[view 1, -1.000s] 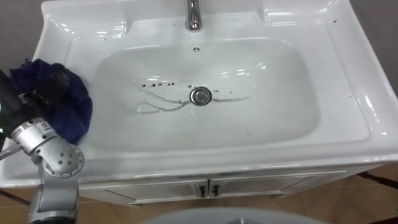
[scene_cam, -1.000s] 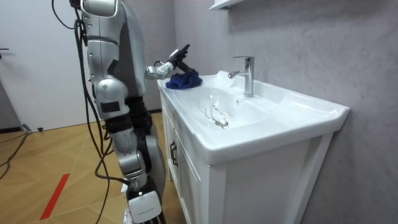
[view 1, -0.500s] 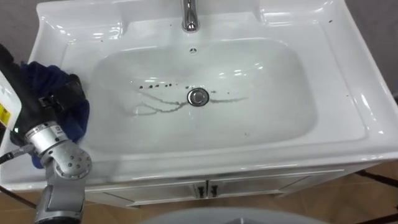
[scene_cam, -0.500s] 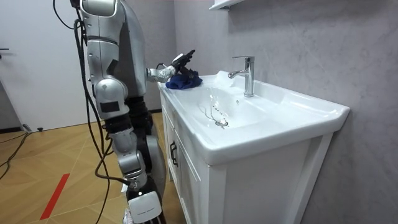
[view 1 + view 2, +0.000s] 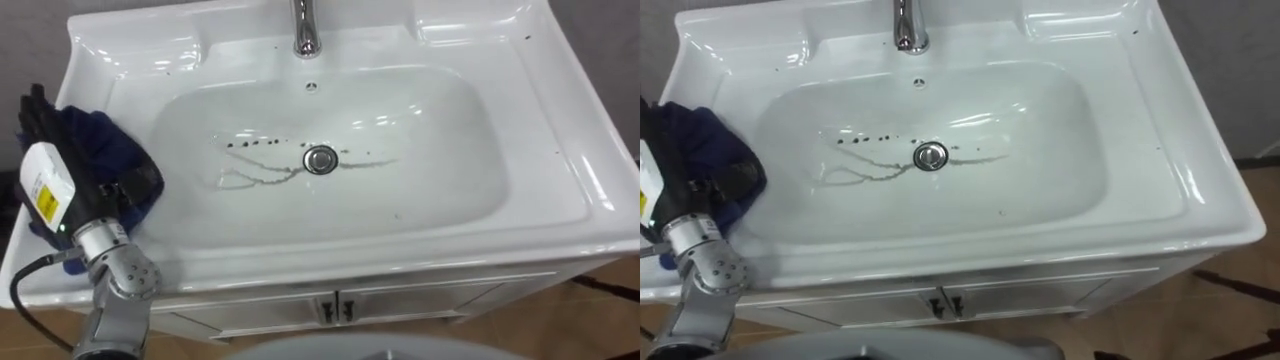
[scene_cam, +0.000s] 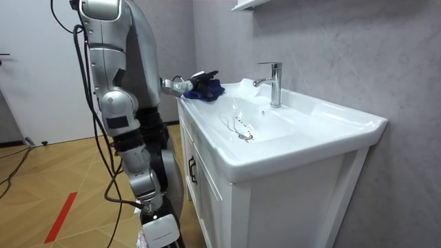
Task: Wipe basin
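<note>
Since the dark blue cloth (image 5: 108, 152) is soft, light and limp, it would best be gathered at its bunched middle. It is heaped on the basin (image 5: 560, 150)'s left rim under the left hand (image 5: 50, 185); it is not clasped.

Basin (image 5: 560, 170): white ceramic, smooth, high gloss, with dark specks and streaks near the drain (image 5: 321, 158). Tap (image 5: 305, 30) and drain: polished, bright metal. Cloth (image 5: 110, 155): dark blue fabric, matt, crumpled. Wall (image 6: 331, 55): grey, rough, mottled. Floor (image 6: 41, 179): wood, slight sheen.
</note>
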`<state>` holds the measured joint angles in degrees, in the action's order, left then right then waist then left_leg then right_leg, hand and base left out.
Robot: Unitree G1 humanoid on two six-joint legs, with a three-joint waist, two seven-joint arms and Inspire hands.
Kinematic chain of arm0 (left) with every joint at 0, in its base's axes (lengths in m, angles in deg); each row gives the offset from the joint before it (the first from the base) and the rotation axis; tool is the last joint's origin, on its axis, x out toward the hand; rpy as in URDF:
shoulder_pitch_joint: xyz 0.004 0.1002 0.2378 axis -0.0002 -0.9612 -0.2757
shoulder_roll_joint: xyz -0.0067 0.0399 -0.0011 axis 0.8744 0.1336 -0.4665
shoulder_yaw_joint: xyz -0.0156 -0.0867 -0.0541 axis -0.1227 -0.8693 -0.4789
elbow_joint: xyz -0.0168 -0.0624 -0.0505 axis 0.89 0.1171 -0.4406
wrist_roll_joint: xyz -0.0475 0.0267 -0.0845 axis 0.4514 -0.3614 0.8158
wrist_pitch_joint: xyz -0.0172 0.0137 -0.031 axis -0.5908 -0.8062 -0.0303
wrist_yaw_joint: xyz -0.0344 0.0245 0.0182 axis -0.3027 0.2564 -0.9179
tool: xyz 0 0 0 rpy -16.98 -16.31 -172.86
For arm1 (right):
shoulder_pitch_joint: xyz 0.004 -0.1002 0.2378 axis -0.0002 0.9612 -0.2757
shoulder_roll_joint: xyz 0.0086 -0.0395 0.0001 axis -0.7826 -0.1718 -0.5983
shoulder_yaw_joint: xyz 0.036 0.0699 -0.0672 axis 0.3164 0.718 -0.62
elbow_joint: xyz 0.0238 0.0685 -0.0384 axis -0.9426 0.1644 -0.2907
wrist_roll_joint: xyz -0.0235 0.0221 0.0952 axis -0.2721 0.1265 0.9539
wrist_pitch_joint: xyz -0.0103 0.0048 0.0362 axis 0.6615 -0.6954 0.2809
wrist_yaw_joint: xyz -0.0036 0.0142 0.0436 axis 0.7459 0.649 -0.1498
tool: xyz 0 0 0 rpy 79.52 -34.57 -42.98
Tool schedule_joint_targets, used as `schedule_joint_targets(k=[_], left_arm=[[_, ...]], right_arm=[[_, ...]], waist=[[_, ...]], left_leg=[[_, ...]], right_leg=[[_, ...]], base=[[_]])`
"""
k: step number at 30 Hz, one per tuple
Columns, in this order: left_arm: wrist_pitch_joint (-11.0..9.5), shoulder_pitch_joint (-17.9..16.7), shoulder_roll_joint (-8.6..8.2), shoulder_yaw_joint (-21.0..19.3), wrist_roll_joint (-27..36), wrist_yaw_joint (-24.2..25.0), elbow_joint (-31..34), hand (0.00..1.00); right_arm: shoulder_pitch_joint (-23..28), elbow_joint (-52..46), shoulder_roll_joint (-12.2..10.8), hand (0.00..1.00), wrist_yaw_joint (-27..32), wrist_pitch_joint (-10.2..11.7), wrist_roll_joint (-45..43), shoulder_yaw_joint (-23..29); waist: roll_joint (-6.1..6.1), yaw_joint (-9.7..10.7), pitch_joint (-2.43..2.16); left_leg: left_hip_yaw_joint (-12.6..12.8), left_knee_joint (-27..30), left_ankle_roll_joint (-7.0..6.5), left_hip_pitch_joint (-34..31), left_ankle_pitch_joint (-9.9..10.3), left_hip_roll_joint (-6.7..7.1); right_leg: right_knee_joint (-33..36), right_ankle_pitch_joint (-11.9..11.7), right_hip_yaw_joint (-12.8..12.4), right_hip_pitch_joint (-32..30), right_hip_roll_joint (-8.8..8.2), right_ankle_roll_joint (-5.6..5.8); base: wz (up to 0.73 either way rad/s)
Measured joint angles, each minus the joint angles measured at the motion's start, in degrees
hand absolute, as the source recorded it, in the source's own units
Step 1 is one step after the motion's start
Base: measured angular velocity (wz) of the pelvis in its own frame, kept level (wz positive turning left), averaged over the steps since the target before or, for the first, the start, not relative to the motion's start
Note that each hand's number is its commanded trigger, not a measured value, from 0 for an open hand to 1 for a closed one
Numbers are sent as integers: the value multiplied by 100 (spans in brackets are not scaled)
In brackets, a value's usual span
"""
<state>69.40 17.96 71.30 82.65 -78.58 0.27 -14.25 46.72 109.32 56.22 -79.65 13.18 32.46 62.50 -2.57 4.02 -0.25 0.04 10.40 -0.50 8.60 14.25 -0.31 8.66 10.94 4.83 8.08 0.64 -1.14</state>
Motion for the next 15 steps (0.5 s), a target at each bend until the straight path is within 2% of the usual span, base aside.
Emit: schedule_joint_targets(k=[7, 15], left_arm=[[125, 8, 7, -12, 45, 190, -262, 0], [242, 27, 42, -99, 0, 350, -473, 0]], right_arm=[[45, -56, 1, 0, 50, -186, -3, 87], [115, -170, -3, 0, 46, -546, -13, 197]], waist=[[-16, -1, -7], [-36, 5, -20]], left_leg=[[6, -16, -9, 134, -19, 10], [134, -91, -6, 278, -63, -6]], right_leg=[[13, 18, -31, 106, -9, -1], [48, 35, -150, 103, 14, -9]], base=[[-1], [-8]])
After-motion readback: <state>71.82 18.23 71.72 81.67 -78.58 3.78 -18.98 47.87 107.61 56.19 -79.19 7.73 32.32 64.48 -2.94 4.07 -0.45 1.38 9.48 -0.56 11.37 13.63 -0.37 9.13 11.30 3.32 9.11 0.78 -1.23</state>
